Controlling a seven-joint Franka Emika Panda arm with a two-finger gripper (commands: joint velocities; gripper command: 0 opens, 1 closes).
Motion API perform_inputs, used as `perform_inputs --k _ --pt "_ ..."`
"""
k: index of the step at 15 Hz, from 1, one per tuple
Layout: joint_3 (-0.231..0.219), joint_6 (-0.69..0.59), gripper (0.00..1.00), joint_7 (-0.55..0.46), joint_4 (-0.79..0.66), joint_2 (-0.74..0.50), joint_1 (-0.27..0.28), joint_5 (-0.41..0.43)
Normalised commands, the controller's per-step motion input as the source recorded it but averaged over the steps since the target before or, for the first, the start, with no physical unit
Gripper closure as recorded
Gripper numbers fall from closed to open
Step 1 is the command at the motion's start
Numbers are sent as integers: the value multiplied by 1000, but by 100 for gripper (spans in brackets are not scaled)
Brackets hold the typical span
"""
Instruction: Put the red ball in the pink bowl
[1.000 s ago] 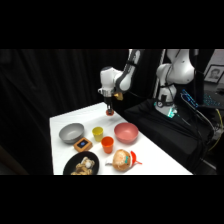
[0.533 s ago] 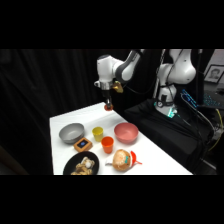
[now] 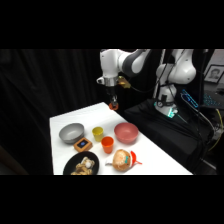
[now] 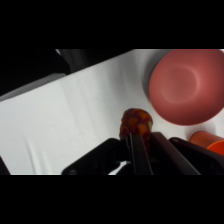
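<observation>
Now, my hand [image 4: 135,131]: clamped on small red-orange ball [image 4: 135,121], above the white desk [image 3: 90,117].
Risk: releasing short of round pink bowl [image 4: 186,85]; ball rolls away.

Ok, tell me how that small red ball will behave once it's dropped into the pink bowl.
The small red-orange ball, pinched in the end effector, looks round and smooth, so it will probably roll on landing. The wide, shallow pink bowl curves inward, which should settle it toward the middle. Dropped from the height seen in the side view, it might bounce out.

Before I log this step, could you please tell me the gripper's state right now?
Gripper: shut on the red ball, held in the air above the table, not yet over the pink bowl.
</observation>
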Motion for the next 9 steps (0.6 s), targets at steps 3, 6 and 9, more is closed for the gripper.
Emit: perform_inputs --k 3,6,9 --pt "127 -128 97 -99 -277 -454 72 53" --pt "123 -12 97 -106 -243 -367 90 95" --pt "122 106 97 -99 -189 -233 107 126"
